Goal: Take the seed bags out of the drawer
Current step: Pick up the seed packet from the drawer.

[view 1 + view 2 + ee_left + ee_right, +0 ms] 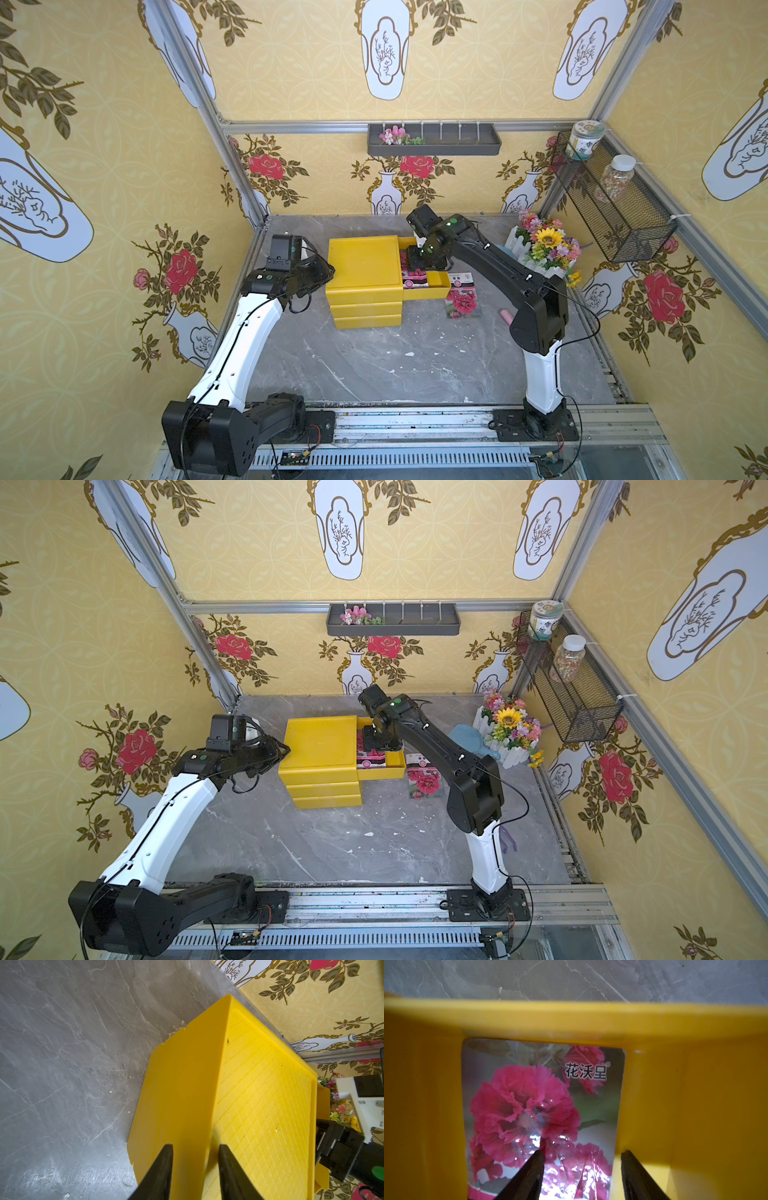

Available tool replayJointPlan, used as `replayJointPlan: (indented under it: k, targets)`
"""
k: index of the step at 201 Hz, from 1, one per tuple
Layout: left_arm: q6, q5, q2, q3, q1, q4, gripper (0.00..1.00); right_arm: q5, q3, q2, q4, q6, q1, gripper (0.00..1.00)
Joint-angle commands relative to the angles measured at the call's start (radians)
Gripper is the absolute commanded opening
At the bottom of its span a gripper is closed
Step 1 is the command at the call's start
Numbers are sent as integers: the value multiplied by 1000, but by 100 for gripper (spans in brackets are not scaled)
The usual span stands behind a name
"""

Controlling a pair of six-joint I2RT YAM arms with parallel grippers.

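Inside the pulled-out top drawer [428,293], at the right side of the cabinet [363,262], the right gripper [582,1152] is set low over a bag [529,1101]. That bag lies flat on the drawer floor, one short end against a wall. The jaws are parted: one finger rests over the glossy face, its mate sits at the bag's long edge, and nothing is held. Whether more bags lie beneath cannot be told. An other bag [462,300] is already out on the table [395,365], just beside the drawer's outer end.

The step in hand is judged to be the pick of the next bag. A hold on a thin, slippery packet is called for, most likely at an edge or by bunching the film. A lift clear of the wall and a carry to the table are then needed.

The right arm is reached across from the table's front right corner, its wrist bent steeply down into the drawer. The left gripper [195,1147] is held level at the cabinet's top left edge. Its jaws are open around that edge, apparently to brace the cabinet.
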Motion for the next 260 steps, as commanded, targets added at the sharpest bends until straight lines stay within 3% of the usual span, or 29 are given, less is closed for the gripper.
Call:
replayJointPlan:
  k: [1, 50, 114, 205, 260]
  targets:
    - [5, -32, 5, -9, 0, -74, 41, -23, -2, 11, 10, 14, 0, 59]
    - [3, -34, 3, -10, 0, -75, 41, -172, -94, -6, 124, 98, -16, 45]
    - [3, -36, 6, -9, 0, -77, 41, -256, -148, -38, 206, 159, -28, 28]
    - [0, -39, 6, -9, 0, -78, 41, -230, -112, -77, 175, 140, -56, 1]
    - [2, -42, 12, 0, 0, -75, 41, -177, -88, -120, 112, 83, -87, 0]
